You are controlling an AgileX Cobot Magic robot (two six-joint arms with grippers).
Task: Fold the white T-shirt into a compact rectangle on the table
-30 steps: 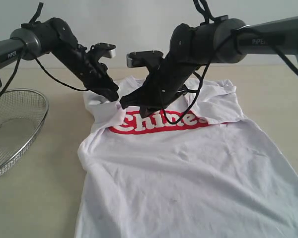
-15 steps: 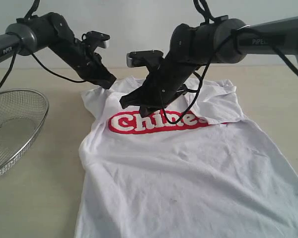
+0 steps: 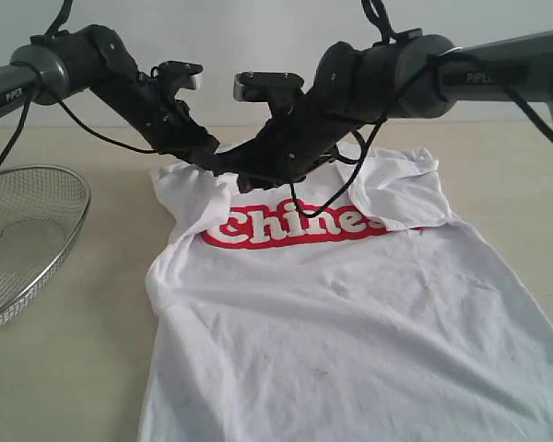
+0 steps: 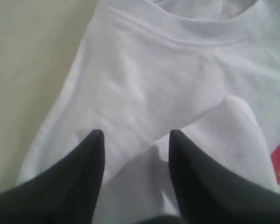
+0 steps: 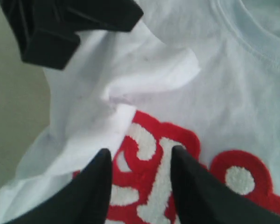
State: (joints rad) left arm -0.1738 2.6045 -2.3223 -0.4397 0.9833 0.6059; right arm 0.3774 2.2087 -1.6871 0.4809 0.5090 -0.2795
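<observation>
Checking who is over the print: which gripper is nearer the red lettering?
Right. The right gripper hangs open directly above one end of the red lettering. The left gripper is off beyond that end, above plain white shirt near the collar.

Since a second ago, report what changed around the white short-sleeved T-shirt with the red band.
The left gripper pulled up and back off the white short-sleeved T-shirt; the right gripper then lifted off the red band, uncovering more lettering. Both jaws now stand open, holding nothing. The shirt's body, the round steel wire-mesh basket and the beige table stayed put.
</observation>
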